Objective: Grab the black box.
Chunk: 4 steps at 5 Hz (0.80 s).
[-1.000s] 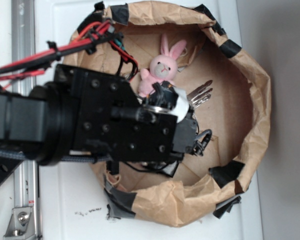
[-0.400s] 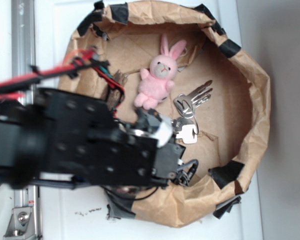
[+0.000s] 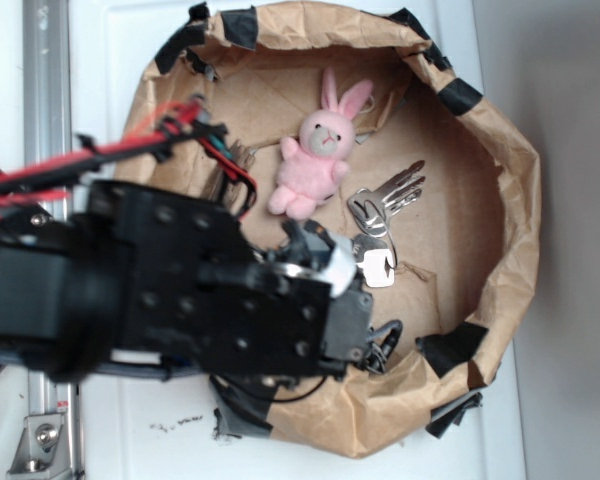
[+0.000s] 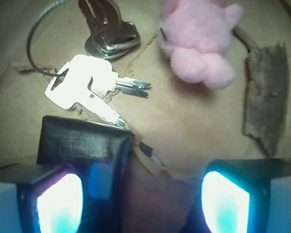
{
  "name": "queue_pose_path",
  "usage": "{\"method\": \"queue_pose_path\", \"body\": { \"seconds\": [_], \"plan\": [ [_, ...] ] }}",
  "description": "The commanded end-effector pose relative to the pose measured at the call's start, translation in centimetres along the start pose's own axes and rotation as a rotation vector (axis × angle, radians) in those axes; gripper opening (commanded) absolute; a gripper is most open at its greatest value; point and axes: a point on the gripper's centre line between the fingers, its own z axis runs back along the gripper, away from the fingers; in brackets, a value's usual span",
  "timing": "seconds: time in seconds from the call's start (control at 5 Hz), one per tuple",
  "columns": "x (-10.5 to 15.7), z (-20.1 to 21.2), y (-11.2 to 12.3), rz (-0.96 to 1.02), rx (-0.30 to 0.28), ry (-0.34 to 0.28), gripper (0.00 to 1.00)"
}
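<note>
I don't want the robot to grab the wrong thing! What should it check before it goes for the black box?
1. Is the gripper open: ok, its fingers are apart.
2. Can it see the black box: ok in the wrist view; hidden under the arm in the exterior view.
3. Is the box between the fingers: not ok; it sits by one finger, and the gap shows only part of it, beside cardboard.
4. Are the keys clear of the box: cannot tell; one key tip reaches its edge.
5. Is the pink bunny out of the way: ok.
</note>
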Motion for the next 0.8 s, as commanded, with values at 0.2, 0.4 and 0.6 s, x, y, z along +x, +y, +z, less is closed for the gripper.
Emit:
{"method": "queue_pose_path", "body": {
  "seconds": [0.2,0.4,0.6],
  "plan": [
    [-0.7,-3.9,-4.5,-0.046,0.007,0.070,1.00],
    [-0.4,-3.8,-4.9,-0.044,-0.005,0.090,1.00],
    [0.2,-2.4,-4.3,-0.056,-0.031,0.042,0.00]
  ]
}}
